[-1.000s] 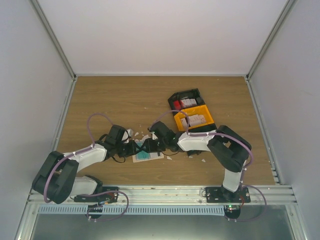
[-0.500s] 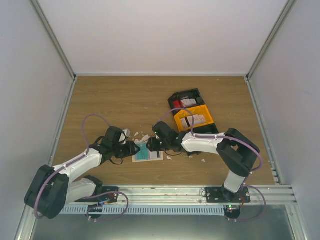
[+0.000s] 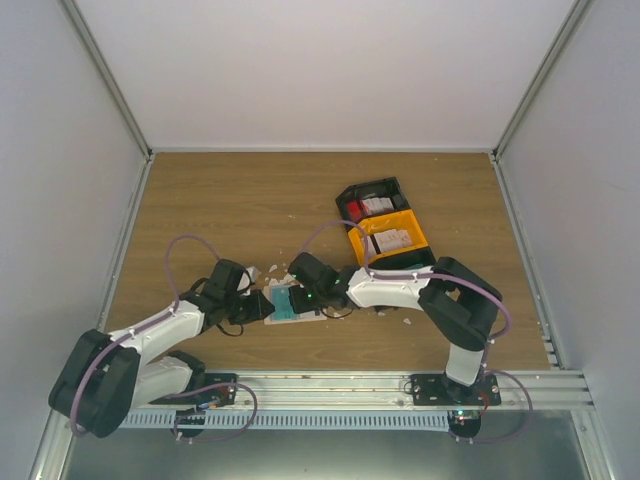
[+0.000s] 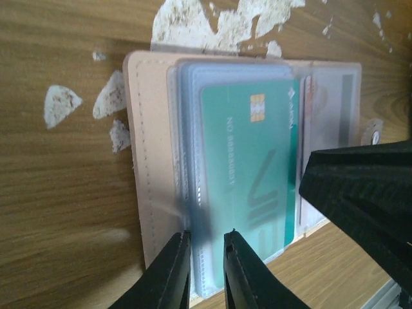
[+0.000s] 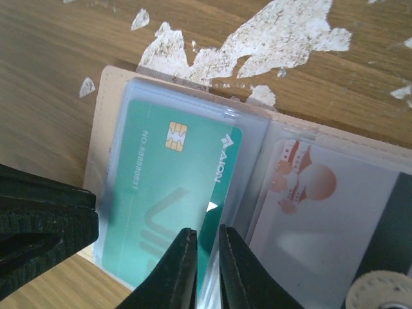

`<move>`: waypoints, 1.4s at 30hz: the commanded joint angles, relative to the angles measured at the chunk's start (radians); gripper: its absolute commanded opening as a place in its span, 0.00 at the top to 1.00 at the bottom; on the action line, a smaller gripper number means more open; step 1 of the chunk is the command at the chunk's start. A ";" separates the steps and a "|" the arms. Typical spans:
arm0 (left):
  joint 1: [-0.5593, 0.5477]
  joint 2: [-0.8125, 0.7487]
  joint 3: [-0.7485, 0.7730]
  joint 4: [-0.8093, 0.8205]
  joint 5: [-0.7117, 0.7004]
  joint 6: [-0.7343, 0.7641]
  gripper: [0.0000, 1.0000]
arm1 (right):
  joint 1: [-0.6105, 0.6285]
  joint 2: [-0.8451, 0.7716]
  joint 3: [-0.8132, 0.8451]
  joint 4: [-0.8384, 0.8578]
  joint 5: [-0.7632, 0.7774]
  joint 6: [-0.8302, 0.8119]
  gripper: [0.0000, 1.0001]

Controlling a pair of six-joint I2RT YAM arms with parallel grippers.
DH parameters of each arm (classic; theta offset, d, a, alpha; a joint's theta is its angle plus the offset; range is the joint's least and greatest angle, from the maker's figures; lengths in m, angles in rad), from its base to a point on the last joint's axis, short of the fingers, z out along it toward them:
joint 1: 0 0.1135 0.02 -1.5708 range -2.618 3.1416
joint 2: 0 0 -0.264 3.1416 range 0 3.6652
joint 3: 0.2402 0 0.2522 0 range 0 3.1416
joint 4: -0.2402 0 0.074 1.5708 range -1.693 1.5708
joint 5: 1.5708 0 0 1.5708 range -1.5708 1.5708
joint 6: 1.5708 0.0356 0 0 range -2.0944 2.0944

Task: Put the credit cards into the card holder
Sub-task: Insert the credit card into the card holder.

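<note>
The card holder (image 4: 151,161) is lying open and flat on the table (image 4: 58,212), directly ahead of both claws, which are meeting over it from opposite sides. The left claw (image 4: 207,273) is reaching over the near edge of the clear sleeves (image 4: 185,148), its 2 fingers still apart. The right claw (image 5: 207,267) is closing on the long edge of the teal card (image 5: 161,193). The card is sitting just ahead of its fingertips, at least partly under 1 clear sleeve. How deep it is seated I cannot tell. A white card (image 5: 302,187) with an orange picture is showing in the pocket to the right of the right claw's fingers. White scraps (image 5: 283,32) are lying beyond the holder's far edge.

The teal card is looking light, stiff and slick, so gripping its bare edge and pushing along its flat is probably suiting it best. The sleeves are looking thin and floppy, likely buckling under a push. Holding them at the open lip should be steadying the mouth. The holder itself is seeming light enough to slide on the wood.
</note>
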 commanded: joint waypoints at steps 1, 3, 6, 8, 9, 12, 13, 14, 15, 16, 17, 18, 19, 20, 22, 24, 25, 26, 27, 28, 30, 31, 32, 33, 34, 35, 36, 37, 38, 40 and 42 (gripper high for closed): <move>-0.002 0.015 -0.021 0.057 0.033 0.025 0.81 | 0.009 0.042 0.036 -0.025 -0.005 -0.024 0.90; -0.001 0.022 -0.020 0.060 0.035 0.029 0.80 | 0.009 0.054 0.043 -0.025 -0.019 -0.029 0.90; -0.002 0.036 -0.025 0.075 0.053 0.031 0.80 | 0.009 0.066 0.048 -0.011 -0.054 -0.035 0.92; -0.002 0.042 -0.033 0.093 0.069 0.029 0.80 | 0.009 0.067 0.043 0.008 -0.080 -0.038 0.96; -0.002 0.045 -0.037 0.100 0.074 0.029 0.80 | 0.009 0.066 0.038 0.022 -0.093 -0.040 0.97; -0.002 0.048 -0.043 0.109 0.083 0.027 0.82 | 0.009 0.060 0.024 0.064 -0.137 -0.034 0.98; -0.003 0.048 -0.041 0.108 0.085 0.027 0.82 | 0.009 0.059 0.021 0.070 -0.140 -0.031 0.98; -0.002 0.047 -0.040 0.107 0.083 0.027 0.82 | 0.010 0.057 0.021 0.070 -0.135 -0.027 0.98; -0.001 0.046 -0.036 0.100 0.075 0.026 0.82 | 0.009 0.053 0.022 0.060 -0.119 -0.022 0.98; -0.002 0.042 -0.031 0.089 0.065 0.026 0.81 | 0.009 0.047 0.021 0.049 -0.092 -0.021 0.97; -0.003 0.036 -0.027 0.080 0.051 0.025 0.79 | 0.009 0.037 0.017 0.032 -0.063 -0.024 0.97; -0.003 0.025 -0.026 0.070 0.037 0.024 0.77 | 0.009 0.028 0.017 0.009 -0.026 -0.029 0.96; -0.003 0.012 -0.024 0.061 0.019 0.022 0.75 | 0.009 0.019 0.020 -0.015 0.002 -0.033 0.95; -0.002 0.001 -0.021 0.052 0.007 0.020 0.72 | 0.009 0.011 0.026 -0.041 0.026 -0.039 0.93; -0.002 -0.010 0.006 0.015 -0.006 0.024 0.68 | 0.012 -0.013 0.040 -0.092 0.066 -0.056 0.89; -0.002 -0.026 0.020 0.000 -0.005 0.025 0.65 | 0.019 -0.032 0.038 -0.122 0.117 -0.075 0.85; -0.002 -0.035 0.020 0.005 -0.005 0.020 0.65 | 0.019 -0.034 0.039 -0.135 0.124 -0.085 0.82; -0.001 -0.040 0.021 0.005 -0.009 0.013 0.64 | 0.019 -0.030 0.048 -0.155 0.127 -0.095 0.80; -0.001 -0.041 0.026 0.001 -0.013 0.007 0.65 | 0.022 -0.025 0.060 -0.175 0.124 -0.106 0.79; -0.001 -0.038 0.029 0.003 -0.008 0.003 0.65 | 0.025 -0.021 0.066 -0.187 0.123 -0.116 0.78; -0.002 -0.040 0.020 0.027 0.006 -0.005 0.65 | 0.030 -0.015 0.062 -0.184 0.107 -0.135 0.74; -0.002 -0.040 0.012 0.038 0.001 -0.014 0.65 | 0.030 -0.006 0.065 -0.187 0.098 -0.140 0.73; -0.001 -0.039 0.010 0.037 -0.004 -0.023 0.65 | 0.030 0.005 0.077 -0.198 0.090 -0.146 0.72; 0.000 -0.033 0.013 0.035 -0.003 -0.025 0.65 | 0.033 0.014 0.088 -0.210 0.087 -0.153 0.72; -0.001 -0.032 0.015 0.036 0.001 -0.025 0.65 | 0.035 0.019 0.095 -0.214 0.091 -0.156 0.72; -0.002 -0.033 0.011 0.041 0.006 -0.025 0.65 | 0.038 0.025 0.096 -0.211 0.093 -0.160 0.71; -0.001 -0.037 0.002 0.055 0.006 -0.027 0.65 | 0.040 0.028 0.097 -0.204 0.095 -0.164 0.71; 0.000 -0.041 -0.010 0.068 0.004 -0.032 0.65 | 0.042 0.035 0.104 -0.204 0.099 -0.165 0.71; -0.001 -0.042 -0.019 0.075 0.001 -0.038 0.65 | 0.044 0.044 0.114 -0.209 0.104 -0.165 0.71; -0.001 -0.040 -0.029 0.087 0.008 -0.044 0.66 | 0.052 0.056 0.135 -0.221 0.117 -0.169 0.71; -0.001 -0.042 -0.039 0.101 0.020 -0.047 0.68 | 0.061 0.061 0.145 -0.216 0.124 -0.170 0.71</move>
